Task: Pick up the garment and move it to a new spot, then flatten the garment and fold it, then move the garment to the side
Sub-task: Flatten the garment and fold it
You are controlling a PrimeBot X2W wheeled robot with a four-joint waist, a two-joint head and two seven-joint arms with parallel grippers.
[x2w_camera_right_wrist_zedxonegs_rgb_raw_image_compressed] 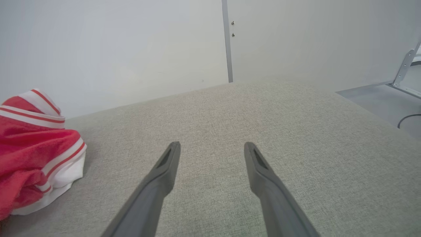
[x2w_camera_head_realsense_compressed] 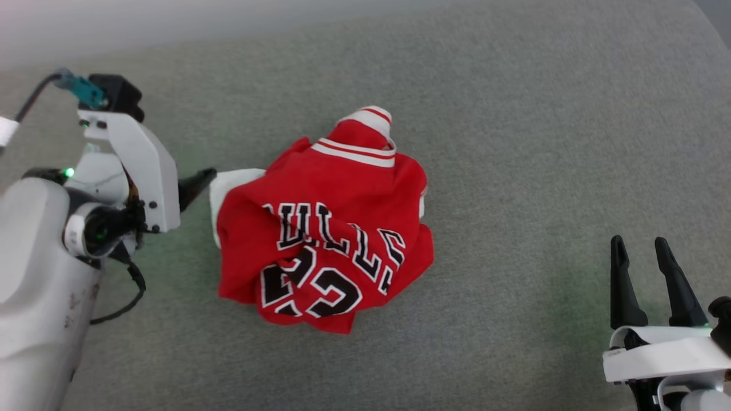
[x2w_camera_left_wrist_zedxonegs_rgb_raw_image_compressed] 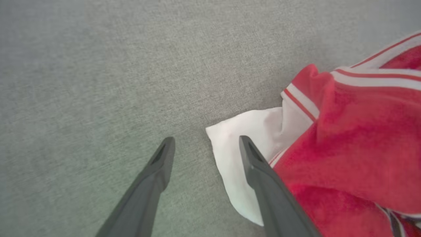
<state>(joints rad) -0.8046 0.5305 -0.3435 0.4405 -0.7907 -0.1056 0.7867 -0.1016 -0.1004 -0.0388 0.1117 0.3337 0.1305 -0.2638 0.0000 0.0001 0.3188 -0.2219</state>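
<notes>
Currently pre-grasp. Garment [x2w_camera_head_realsense_compressed: 325, 228] sits crumpled mid-desk [x2w_camera_head_realsense_compressed: 514, 114], lettering up, white sleeve [x2w_camera_left_wrist_zedxonegs_rgb_raw_image_compressed: 260, 128] poking out toward the left claw [x2w_camera_left_wrist_zedxonegs_rgb_raw_image_compressed: 206, 141]. Left claw is fully spread and empty, tips just beside the sleeve corner; can't tell whether they touch it. Right claw [x2w_camera_head_realsense_compressed: 638, 242] is also wide open and empty, well apart from the cloth. Advice: a sleeve-only pinch will probably drag it bunched. Go lower, catch sleeve plus red body edge, close firmly, lift clear before moving.

A bare lab-like room: plain white wall panels [x2w_camera_right_wrist_zedxonegs_rgb_raw_image_compressed: 115, 49], grey cloth-covered table [x2w_camera_right_wrist_zedxonegs_rgb_raw_image_compressed: 279, 108], loose cable [x2w_camera_right_wrist_zedxonegs_rgb_raw_image_compressed: 404, 119].
</notes>
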